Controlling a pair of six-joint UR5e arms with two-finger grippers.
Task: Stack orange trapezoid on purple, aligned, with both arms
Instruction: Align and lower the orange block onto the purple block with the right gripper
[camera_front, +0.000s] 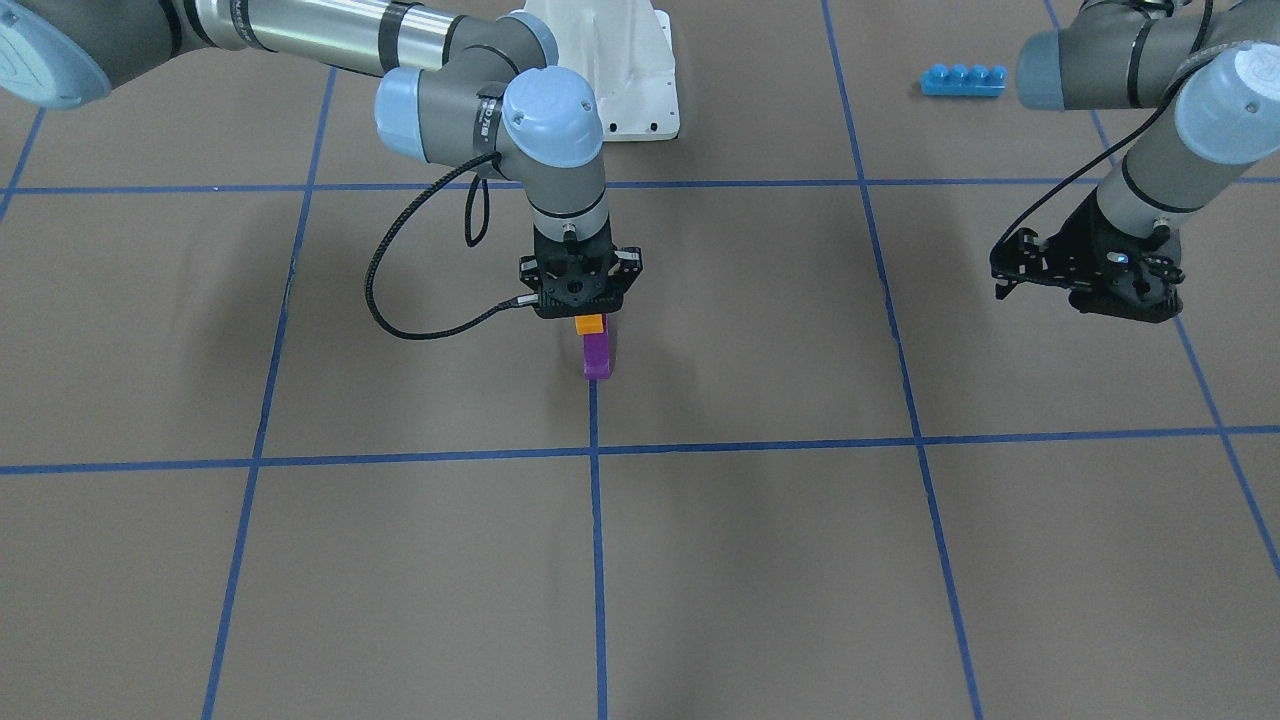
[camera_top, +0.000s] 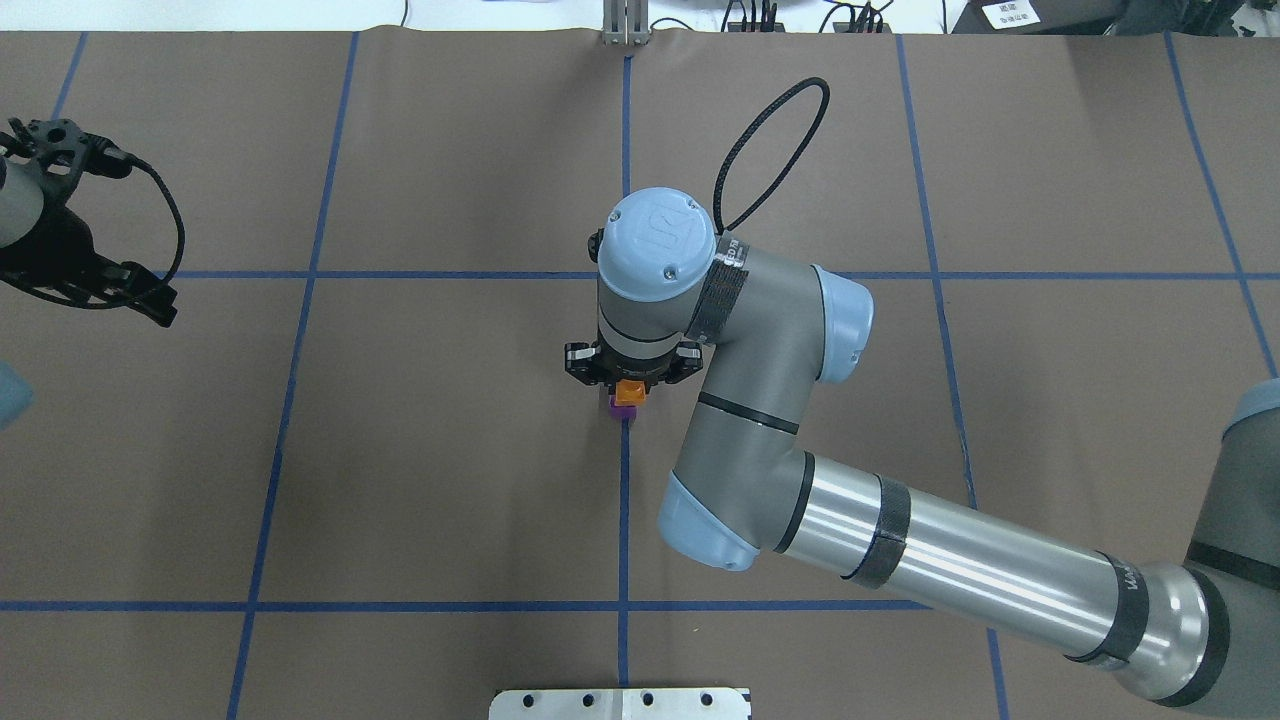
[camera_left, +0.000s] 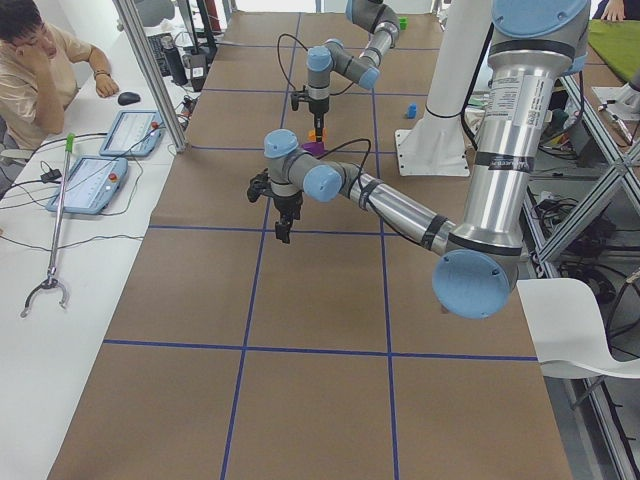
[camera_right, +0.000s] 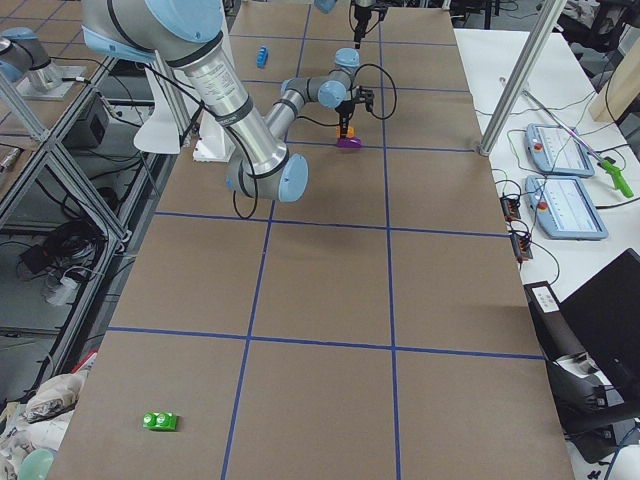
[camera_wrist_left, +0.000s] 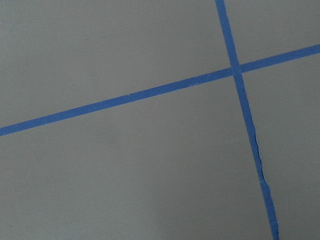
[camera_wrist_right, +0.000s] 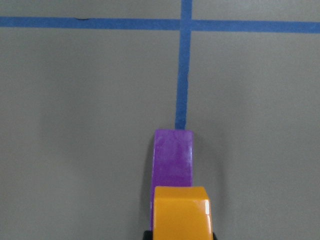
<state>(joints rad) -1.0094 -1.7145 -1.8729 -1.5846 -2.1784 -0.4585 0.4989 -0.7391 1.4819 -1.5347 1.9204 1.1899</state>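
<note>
While the right gripper is clenched on the orange brick, we judge the step in hand to be the placing itself. The orange brick sits between the fingertips. The purple brick stands straight below them on the table, at the end of a tape line.

From the front we see no gap between the two bricks, and in the right wrist view the orange one covers the near part of the purple one. We cannot tell whether the stud has seated. In that wrist view the orange brick seems a shade to one side of the purple one, though perspective may account for it.

The left gripper hangs well off to the side of the right one, over bare table with nothing below it. We cannot tell whether it is open or closed.

As we judge it, the next move calls for:
- a short, straight press down, with slopes matched and edges flush;
- then letting go and lifting vertically.

The purple brick is small and unbraced, so an off-centre push could tip or slide it.
</note>
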